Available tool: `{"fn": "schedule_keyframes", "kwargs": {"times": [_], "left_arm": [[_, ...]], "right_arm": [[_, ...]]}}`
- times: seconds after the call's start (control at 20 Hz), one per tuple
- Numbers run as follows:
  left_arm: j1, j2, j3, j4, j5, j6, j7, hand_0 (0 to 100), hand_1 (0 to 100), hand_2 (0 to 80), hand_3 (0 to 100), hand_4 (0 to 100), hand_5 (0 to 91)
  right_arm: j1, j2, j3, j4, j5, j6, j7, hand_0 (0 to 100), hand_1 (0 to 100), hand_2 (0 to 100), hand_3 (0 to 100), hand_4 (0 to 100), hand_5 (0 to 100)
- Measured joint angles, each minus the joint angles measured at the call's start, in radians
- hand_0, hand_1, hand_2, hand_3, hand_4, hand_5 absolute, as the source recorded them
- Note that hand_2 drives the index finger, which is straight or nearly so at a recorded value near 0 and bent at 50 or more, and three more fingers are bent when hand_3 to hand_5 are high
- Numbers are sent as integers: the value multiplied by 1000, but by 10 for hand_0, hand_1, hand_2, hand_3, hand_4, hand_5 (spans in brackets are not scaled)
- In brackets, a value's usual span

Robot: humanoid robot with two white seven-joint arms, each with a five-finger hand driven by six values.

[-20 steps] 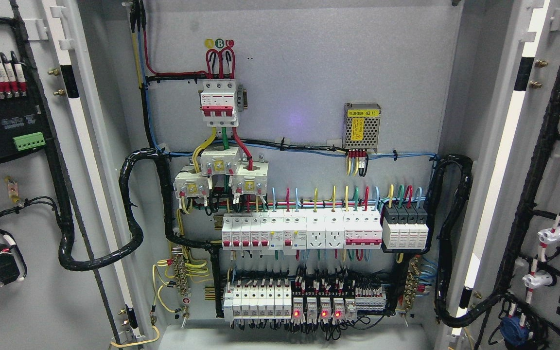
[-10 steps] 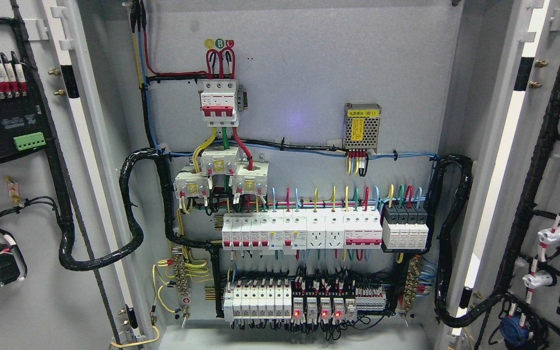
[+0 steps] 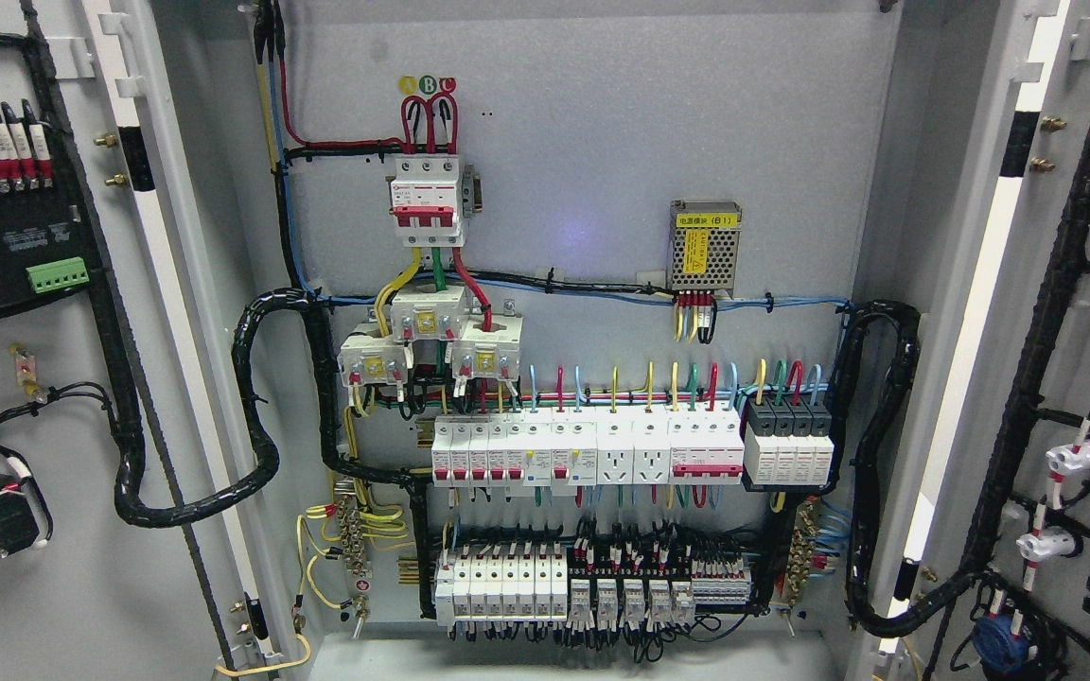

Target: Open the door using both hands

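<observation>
Both doors of a grey electrical cabinet are standing wide open, the left door (image 3: 53, 378) swung out at the picture's left and the right door (image 3: 1075, 378) at its right, each showing its wired inner face. Neither robot hand is showing, so the state of the fingers cannot be told. Between the doors, the back panel (image 3: 602, 142) is carrying a main breaker (image 3: 427, 200), a small power supply (image 3: 706, 244), a row of breakers (image 3: 630, 452) and a lower rail of relays (image 3: 592, 591), with black cable looms (image 3: 256, 407) looping to both doors. The opening looks done; finishing well would mean drawing the arms clear of the looms and hinges without nudging either door. The light is falling even and bright on the grey steel.
</observation>
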Motion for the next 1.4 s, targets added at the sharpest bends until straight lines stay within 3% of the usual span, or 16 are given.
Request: {"fn": "schedule_keyframes", "kwargs": {"times": [0.2, 0.4, 0.55, 0.85, 1.2, 1.4], "left_arm": [[-49, -26, -3, 164, -34, 80, -1, 0, 0, 0, 0, 0, 0], [-100, -44, -4, 308, -72, 144, -6, 0, 0, 0, 0, 0, 0], [-129, -55, -4, 397, -89, 175, 8, 0, 0, 0, 0, 0, 0], [-172, -85, -6, 538, -103, 190, 124, 0, 0, 0, 0, 0, 0], [-203, -118, -6, 644, -108, 197, 163, 0, 0, 0, 0, 0, 0], [-213, -136, -6, 679, -108, 210, 214, 0, 0, 0, 0, 0, 0]], "right_arm": [[-27, 18, 3, 120, 69, 125, -62, 191, 0, 0, 0, 0, 0], [-43, 38, 3, 201, 131, 194, -150, 191, 0, 0, 0, 0, 0], [-50, 50, 3, 234, 163, 254, -183, 191, 0, 0, 0, 0, 0], [-59, 66, 3, 255, 200, 317, -216, 191, 0, 0, 0, 0, 0], [-73, 76, 2, 322, 214, 389, -224, 191, 0, 0, 0, 0, 0], [-86, 90, 2, 346, 217, 401, -226, 191, 0, 0, 0, 0, 0]]}}
